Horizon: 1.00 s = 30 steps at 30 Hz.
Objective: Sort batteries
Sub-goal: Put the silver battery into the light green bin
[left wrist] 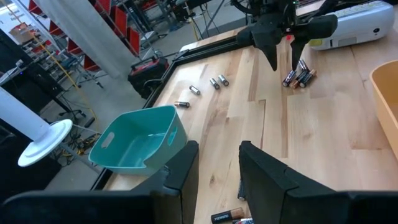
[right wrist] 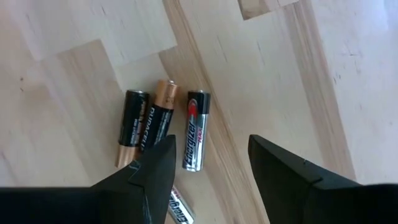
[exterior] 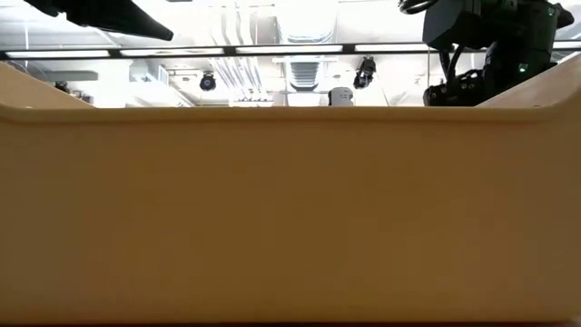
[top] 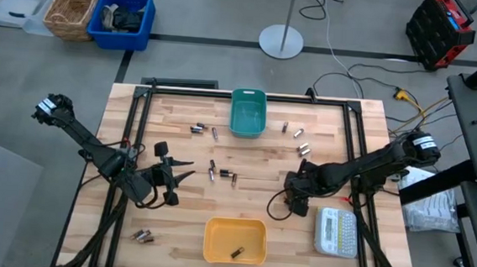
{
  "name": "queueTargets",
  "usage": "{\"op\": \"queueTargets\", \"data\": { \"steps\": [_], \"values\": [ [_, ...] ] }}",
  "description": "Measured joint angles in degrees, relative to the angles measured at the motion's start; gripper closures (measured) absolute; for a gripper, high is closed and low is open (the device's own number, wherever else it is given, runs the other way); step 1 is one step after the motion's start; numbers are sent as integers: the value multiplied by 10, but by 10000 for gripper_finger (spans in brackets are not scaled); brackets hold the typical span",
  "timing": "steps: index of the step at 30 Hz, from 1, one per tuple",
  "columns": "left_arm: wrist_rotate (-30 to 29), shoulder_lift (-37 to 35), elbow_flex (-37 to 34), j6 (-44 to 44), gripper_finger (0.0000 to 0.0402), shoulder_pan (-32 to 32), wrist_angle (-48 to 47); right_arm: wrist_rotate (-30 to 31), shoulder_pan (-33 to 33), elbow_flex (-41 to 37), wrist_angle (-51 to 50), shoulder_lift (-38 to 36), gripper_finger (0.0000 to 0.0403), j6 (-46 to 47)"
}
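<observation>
Right gripper (right wrist: 211,165) hangs fingers apart over three batteries (right wrist: 163,127) lying side by side; left gripper (left wrist: 217,168) sits at 9 o'clock, also apart, nothing held.

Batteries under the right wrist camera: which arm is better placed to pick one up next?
The right. Its gripper hangs open directly over the battery cluster, one silver-and-black cell lying between its fingers. The left gripper is open too, beside other cells near the table's middle.
</observation>
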Motion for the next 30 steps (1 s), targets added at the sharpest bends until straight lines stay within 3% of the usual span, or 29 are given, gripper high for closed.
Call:
{"op": "queueTargets", "data": {
  "steps": [24,30],
  "values": [
    [0,0,0,0,306,0,0,0,0,2,7,71,209,-5],
    [0,0,0,0,306,0,0,0,0,0,7,65,229,-4]
  ]
}}
